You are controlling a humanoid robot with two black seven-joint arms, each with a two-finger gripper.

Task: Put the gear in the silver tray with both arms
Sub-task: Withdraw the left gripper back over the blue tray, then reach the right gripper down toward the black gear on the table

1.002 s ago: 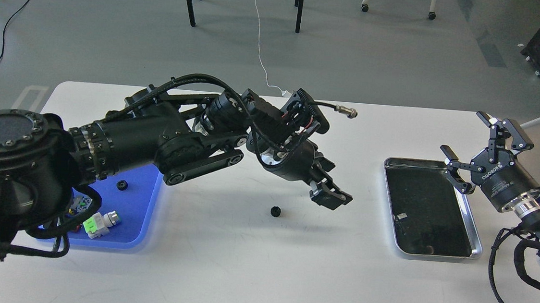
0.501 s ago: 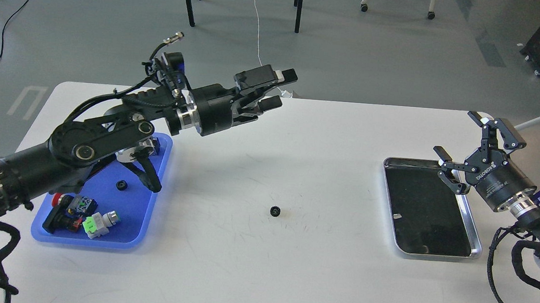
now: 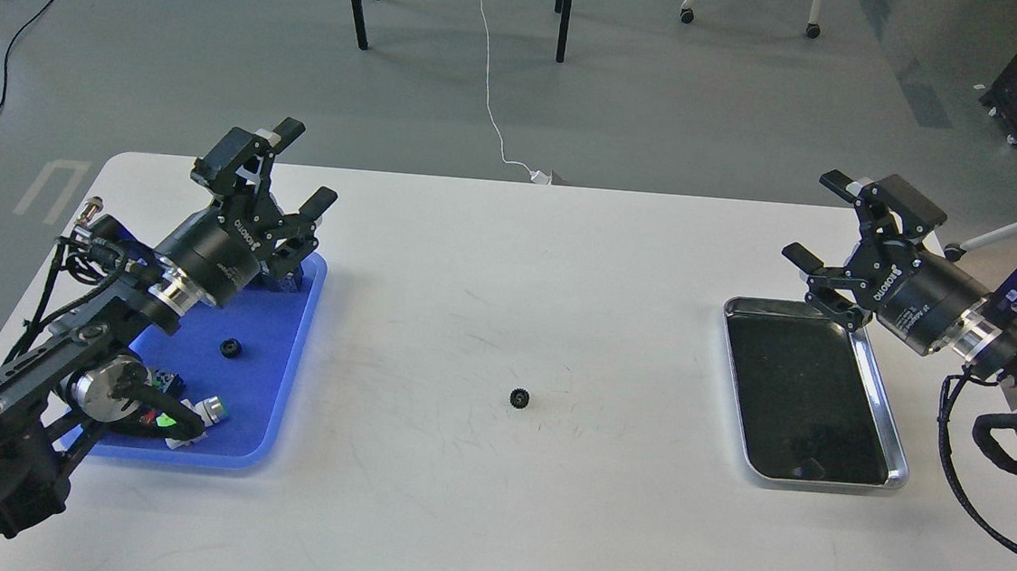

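A small black gear lies on the white table near its middle. The silver tray sits at the right, its dark bottom bare. My left gripper is open and empty, raised above the far end of the blue tray, well left of the gear. My right gripper is open and empty, raised above the silver tray's far edge. A second small black gear lies in the blue tray.
A blue plastic tray at the left holds the second gear and several small parts, among them a white and green connector. Chair legs and cables stand on the floor beyond the table's far edge.
My left arm has swung back from above the table's middle to the left, over the blue tray. My right gripper has risen and moved toward the far edge. The gear has stayed put.
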